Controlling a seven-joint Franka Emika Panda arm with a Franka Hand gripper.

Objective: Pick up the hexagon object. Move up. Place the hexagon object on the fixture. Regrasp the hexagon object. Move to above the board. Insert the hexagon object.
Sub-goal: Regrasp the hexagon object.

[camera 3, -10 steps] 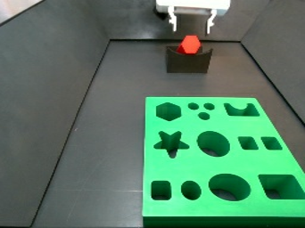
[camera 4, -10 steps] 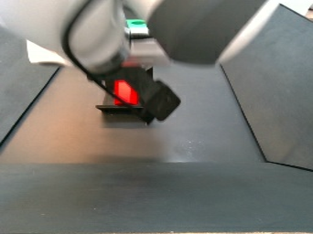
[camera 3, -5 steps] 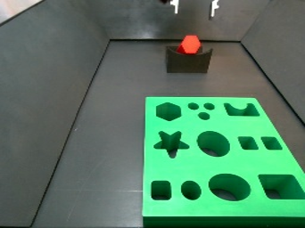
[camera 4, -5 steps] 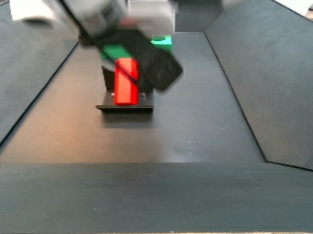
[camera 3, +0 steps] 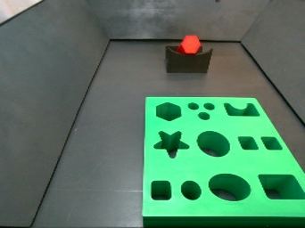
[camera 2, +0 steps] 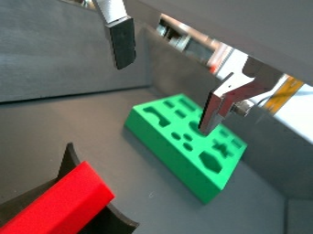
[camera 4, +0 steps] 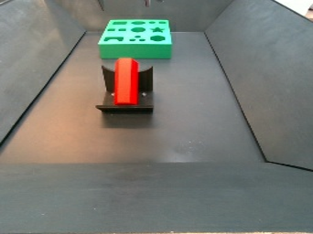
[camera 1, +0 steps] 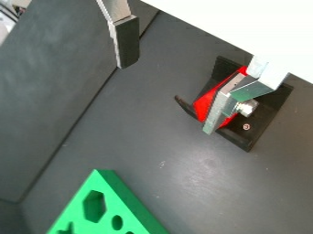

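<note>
The red hexagon object (camera 3: pixel 190 43) lies in the notch of the dark fixture (camera 3: pixel 186 61) at the far end of the floor, also seen in a side view (camera 4: pixel 127 80) on the fixture (camera 4: pixel 124 108). The gripper (camera 1: pixel 174 78) is out of both side views. In both wrist views it is open and empty, raised above the hexagon object (camera 1: pixel 202 101) and the fixture (camera 1: pixel 259 119). It also shows in a wrist view (camera 2: pixel 171 78), with the hexagon object (camera 2: pixel 61 206) below. The green board (camera 3: pixel 220 160) lies flat on the floor.
Dark sloping walls enclose the floor on all sides. The board shows in a side view (camera 4: pixel 137 37) behind the fixture and in both wrist views (camera 1: pixel 104 206) (camera 2: pixel 184 137). Dark floor lies between the fixture and the board.
The gripper has risen away from the fixture and left both side views. The hexagon object stays resting on the fixture.
</note>
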